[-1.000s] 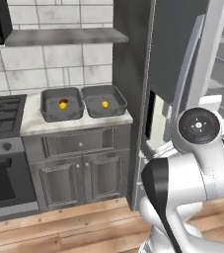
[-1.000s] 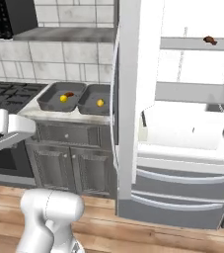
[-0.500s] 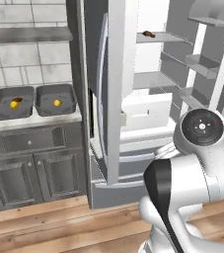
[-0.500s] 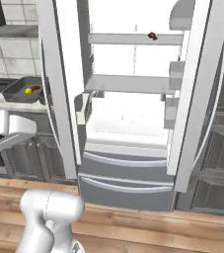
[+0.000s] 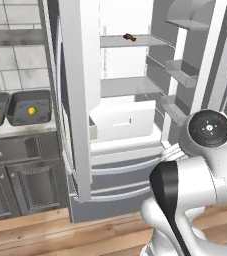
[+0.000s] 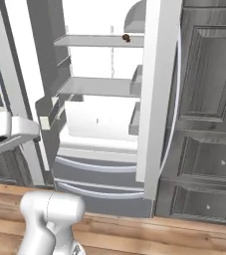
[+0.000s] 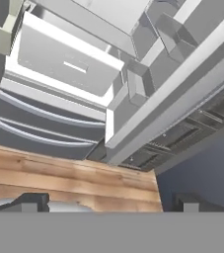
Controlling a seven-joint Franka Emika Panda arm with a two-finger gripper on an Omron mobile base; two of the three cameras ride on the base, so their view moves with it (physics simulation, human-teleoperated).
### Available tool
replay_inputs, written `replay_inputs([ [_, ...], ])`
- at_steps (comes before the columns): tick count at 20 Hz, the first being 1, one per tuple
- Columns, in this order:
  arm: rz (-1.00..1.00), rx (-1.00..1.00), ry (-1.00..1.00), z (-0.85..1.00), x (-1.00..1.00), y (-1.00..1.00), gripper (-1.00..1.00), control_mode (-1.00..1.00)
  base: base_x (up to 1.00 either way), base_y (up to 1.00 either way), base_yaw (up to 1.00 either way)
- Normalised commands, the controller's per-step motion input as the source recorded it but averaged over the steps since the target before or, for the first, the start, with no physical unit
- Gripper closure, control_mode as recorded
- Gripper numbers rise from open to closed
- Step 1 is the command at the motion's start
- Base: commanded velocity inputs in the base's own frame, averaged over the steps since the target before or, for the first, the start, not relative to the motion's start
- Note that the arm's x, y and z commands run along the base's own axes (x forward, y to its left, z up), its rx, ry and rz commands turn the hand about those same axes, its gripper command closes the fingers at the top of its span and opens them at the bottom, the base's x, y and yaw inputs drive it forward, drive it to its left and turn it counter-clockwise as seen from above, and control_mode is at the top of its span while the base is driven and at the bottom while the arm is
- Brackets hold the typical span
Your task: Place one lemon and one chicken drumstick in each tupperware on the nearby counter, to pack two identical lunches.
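Fridge [image 5: 80, 100]: doors wide open — drumstick [image 5: 129, 37] on the top shelf.
Bench [image 5: 15, 129]: two trays; near tray [image 5: 30, 107] holds a lemon [image 5: 32, 110].
Fingers [image 7: 111, 202]: released, holding nothing.

The base has driven to the right, so both base views have swung from the counter [image 5: 15, 131] toward the open fridge [image 5: 130, 120]. The two tupperware trays [image 5: 29, 106], once central, now sit at the left base view's left edge. The drumstick on the fridge's top shelf [image 5: 129, 37] appears unmoved, though it is small.
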Motion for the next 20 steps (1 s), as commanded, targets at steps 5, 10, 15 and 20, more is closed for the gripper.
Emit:
replay_inputs([
  [5,0.0,0.0,0.0,0.0,0.0,0.0,-1.0,1.0,0.71,-0.1,0.06],
  [10,0.0,0.0,0.0,0.0,0.0,0.0,-1.0,1.0,0.39,-0.39,0.03],
  [15,0.0,0.0,0.0,0.0,0.0,0.0,-1.0,1.0,0.41,-0.33,0.03],
  [20,0.0,0.0,0.0,0.0,0.0,0.0,-1.0,1.0,0.61,-0.19,0.03],
])
